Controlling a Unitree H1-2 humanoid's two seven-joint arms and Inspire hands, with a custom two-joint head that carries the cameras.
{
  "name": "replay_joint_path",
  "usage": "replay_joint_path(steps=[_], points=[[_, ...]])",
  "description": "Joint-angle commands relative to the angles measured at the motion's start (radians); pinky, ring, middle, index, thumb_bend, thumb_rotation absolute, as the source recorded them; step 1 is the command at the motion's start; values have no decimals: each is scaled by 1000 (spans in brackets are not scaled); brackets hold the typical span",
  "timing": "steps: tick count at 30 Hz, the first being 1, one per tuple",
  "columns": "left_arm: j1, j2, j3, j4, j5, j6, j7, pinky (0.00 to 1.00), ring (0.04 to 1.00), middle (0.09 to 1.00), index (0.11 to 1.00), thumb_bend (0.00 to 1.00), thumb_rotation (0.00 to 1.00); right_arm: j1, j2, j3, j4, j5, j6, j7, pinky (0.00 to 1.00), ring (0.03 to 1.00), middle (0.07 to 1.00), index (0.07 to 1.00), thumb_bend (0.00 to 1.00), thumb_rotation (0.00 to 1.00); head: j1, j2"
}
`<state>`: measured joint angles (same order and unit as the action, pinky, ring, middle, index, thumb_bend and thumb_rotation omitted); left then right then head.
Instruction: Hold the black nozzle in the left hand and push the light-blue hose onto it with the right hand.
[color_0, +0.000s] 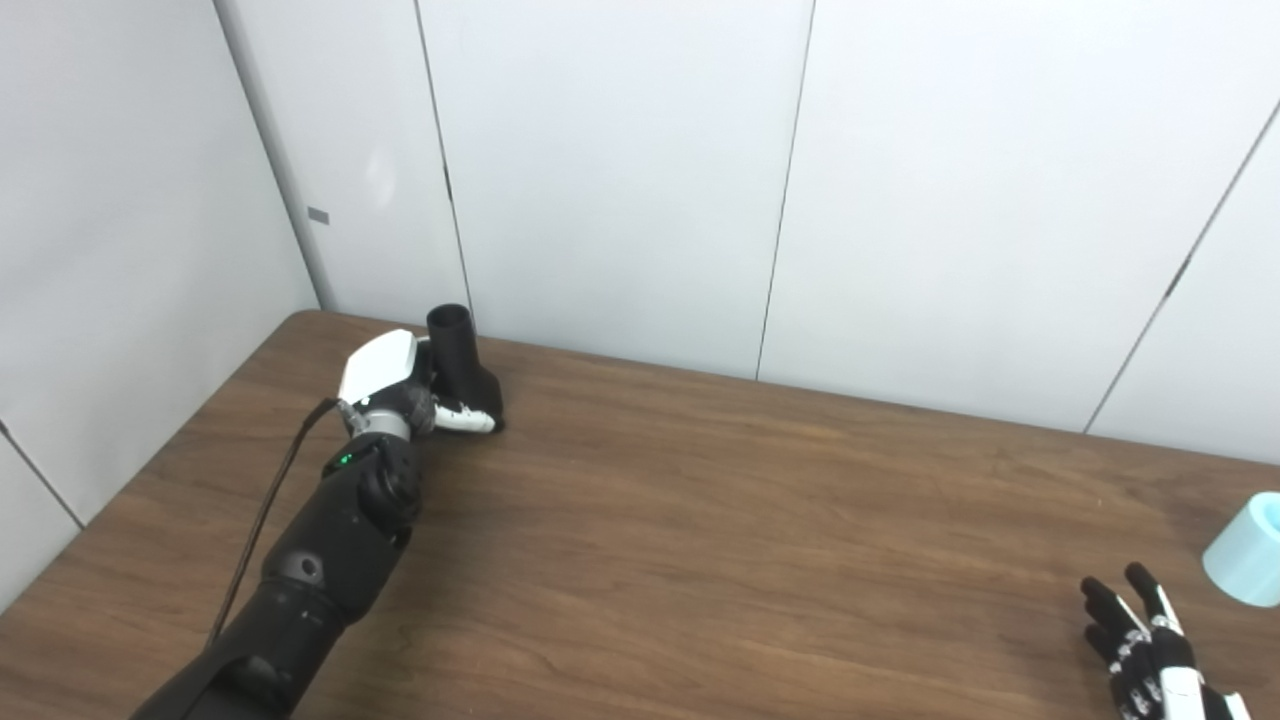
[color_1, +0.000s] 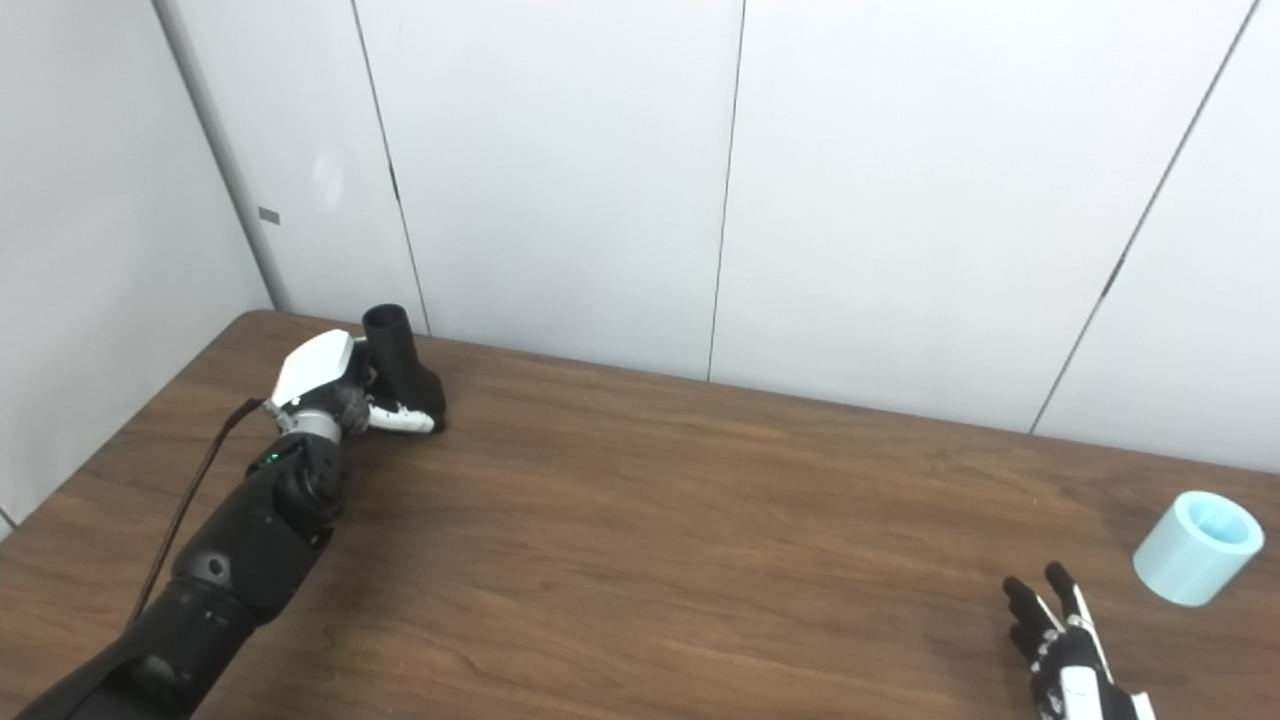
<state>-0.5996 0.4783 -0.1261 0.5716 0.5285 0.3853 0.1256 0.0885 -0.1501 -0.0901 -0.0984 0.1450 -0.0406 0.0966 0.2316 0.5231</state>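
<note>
Left hand (color_1: 335, 395) wrapped around black nozzle (color_1: 398, 362) on bench (color_1: 700, 520); right hand (color_1: 1062, 645) open, empty, near light-blue hose (color_1: 1196, 548).

The table (color_1: 640, 520) is brown wood-grain with a smooth, faintly sheened top. Against the left hand (color_0: 385, 385), the black nozzle (color_0: 462, 365) looks like matt plastic. That hand has a glossy white shell over dull black and metal-grey parts. Just beyond the right hand (color_1: 1065, 665), whose fingers are matt black with white inlays, the light-blue hose (color_1: 1195, 548) looks like smooth, matt plastic. The wall panels (color_1: 900, 180) behind are plain white with a soft sheen.
</note>
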Motion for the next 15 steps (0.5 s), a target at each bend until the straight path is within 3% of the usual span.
replay_joint_path(steps=[1,5,7,12,15], points=[[29,-16,7,5,-45,13,-38,443,526,521,537,591,28,49,13,14,22,6,38,9,963,934,888,972,493,963,0,1],[39,-19,8,-11,-34,20,-33,277,345,408,512,521,1,49,13,14,21,-3,37,2,964,930,883,968,495,961,1,10],[42,-18,4,-13,-34,18,-32,225,281,463,492,523,0,49,13,14,19,-3,38,2,961,927,879,969,494,976,1,10],[56,-23,6,-38,-31,20,-22,202,262,476,487,524,0,48,13,16,18,7,46,1,954,935,884,974,502,979,0,9],[58,-22,5,-31,-31,7,-14,233,314,440,491,522,0,47,11,19,18,-1,44,-1,964,937,885,975,506,984,-1,10]])
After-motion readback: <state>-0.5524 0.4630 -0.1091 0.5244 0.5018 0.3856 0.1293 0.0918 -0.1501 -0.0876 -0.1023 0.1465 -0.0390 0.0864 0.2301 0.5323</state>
